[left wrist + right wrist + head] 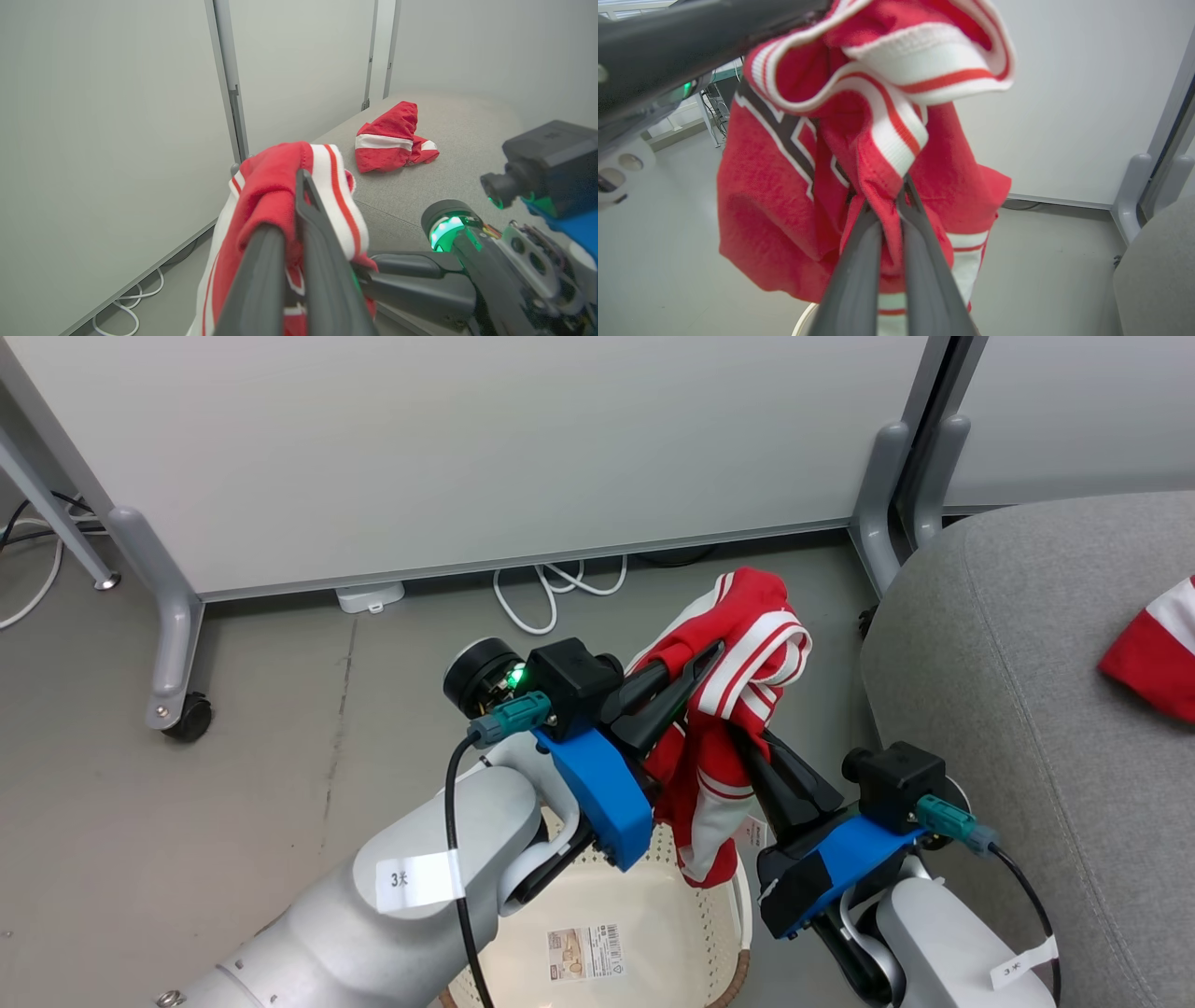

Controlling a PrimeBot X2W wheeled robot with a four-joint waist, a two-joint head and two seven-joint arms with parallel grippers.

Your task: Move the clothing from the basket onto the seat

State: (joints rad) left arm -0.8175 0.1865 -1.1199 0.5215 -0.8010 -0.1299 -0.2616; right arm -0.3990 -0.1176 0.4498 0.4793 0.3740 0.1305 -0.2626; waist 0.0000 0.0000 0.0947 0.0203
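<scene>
Red white-striped jersey [747, 644] clamped by left gripper [711, 655] and right gripper [744, 735] over one cream perforated basket [695, 933]; second red jersey [1153, 658] on one grey fabric seat [1008, 663]

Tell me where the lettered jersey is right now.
Head view, centre: the lettered jersey hangs above the basket, pinched by both the left gripper and right gripper, just left of the seat where the other garment lies.
</scene>
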